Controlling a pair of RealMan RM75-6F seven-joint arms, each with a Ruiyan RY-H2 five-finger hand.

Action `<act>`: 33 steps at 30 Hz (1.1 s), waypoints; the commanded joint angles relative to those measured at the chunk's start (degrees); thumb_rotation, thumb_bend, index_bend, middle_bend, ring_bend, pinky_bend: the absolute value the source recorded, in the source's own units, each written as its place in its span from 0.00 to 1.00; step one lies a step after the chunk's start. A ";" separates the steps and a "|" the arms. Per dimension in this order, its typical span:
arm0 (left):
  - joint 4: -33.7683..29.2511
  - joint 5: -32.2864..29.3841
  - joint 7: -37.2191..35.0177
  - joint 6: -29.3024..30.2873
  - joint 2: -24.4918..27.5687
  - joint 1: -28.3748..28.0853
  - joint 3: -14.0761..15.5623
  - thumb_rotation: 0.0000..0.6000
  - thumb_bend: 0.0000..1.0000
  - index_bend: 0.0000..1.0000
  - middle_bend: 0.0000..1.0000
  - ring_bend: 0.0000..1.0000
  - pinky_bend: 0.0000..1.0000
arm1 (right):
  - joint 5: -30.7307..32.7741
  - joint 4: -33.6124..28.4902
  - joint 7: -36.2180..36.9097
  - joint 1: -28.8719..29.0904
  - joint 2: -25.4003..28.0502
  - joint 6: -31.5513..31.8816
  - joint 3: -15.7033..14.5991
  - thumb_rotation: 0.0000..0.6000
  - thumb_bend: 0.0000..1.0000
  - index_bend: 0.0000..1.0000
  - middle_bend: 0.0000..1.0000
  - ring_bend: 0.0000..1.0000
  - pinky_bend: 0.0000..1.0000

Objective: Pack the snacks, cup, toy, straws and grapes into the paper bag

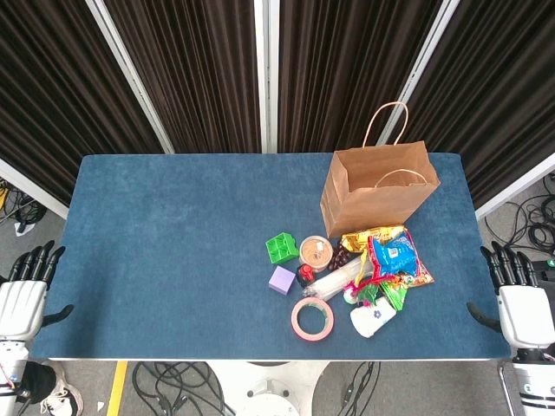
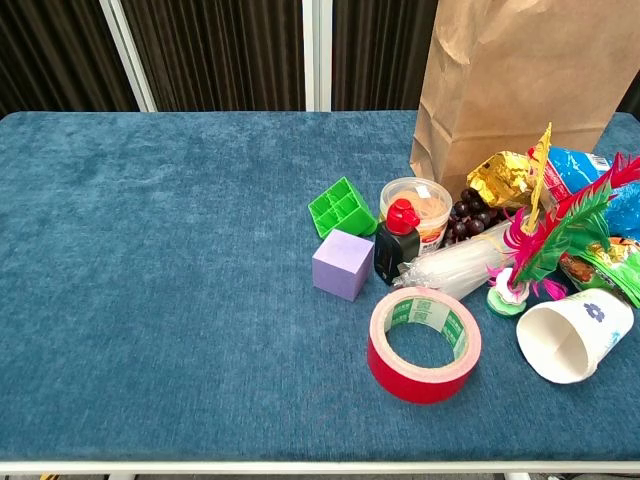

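Paper bag point(image 1: 379, 192) stands upright, mouth up, at the blue tabletop's point(image 1: 173, 234) far right. Snacks point(image 1: 395, 253), grapes point(image 2: 468, 214) and straws point(image 2: 460, 265) (long axis left-right) lie in front; cup point(image 2: 574, 335) on its side, mouth facing left. Left hand point(image 1: 24, 290) and right hand point(image 1: 519, 299) rest at the edges w/ fingers apart, holding nothing.

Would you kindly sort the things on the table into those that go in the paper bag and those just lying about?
For the job: paper bag, snack packets, paper cup, feathered toy, straws, grapes.

Lying about: tape roll, purple cube, green block, small bottle, round tub.
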 commanded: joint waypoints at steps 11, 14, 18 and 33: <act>0.55 0.19 -0.72 -0.67 -0.71 -0.24 0.15 1.00 0.05 0.07 0.04 0.00 0.11 | 0.11 0.72 0.34 0.12 0.20 -0.29 0.17 1.00 0.07 0.00 0.00 0.00 0.00; 0.98 0.14 -1.12 -0.87 -0.93 -0.28 0.18 1.00 0.05 0.07 0.04 0.00 0.11 | -0.98 2.67 1.12 0.88 -0.58 -0.40 0.39 1.00 0.07 0.00 0.00 0.00 0.00; 2.26 0.27 -2.18 -0.77 -1.50 -0.02 0.46 1.00 0.05 0.07 0.04 0.00 0.11 | -2.86 7.03 7.36 2.89 -2.19 -1.29 0.99 1.00 0.07 0.00 0.01 0.00 0.00; 5.50 0.85 -3.81 -0.49 -2.29 0.22 0.71 1.00 0.05 0.07 0.04 0.00 0.11 | -6.87 23.46 42.17 17.47 -4.18 -20.32 -0.21 1.00 0.07 0.05 0.07 0.00 0.04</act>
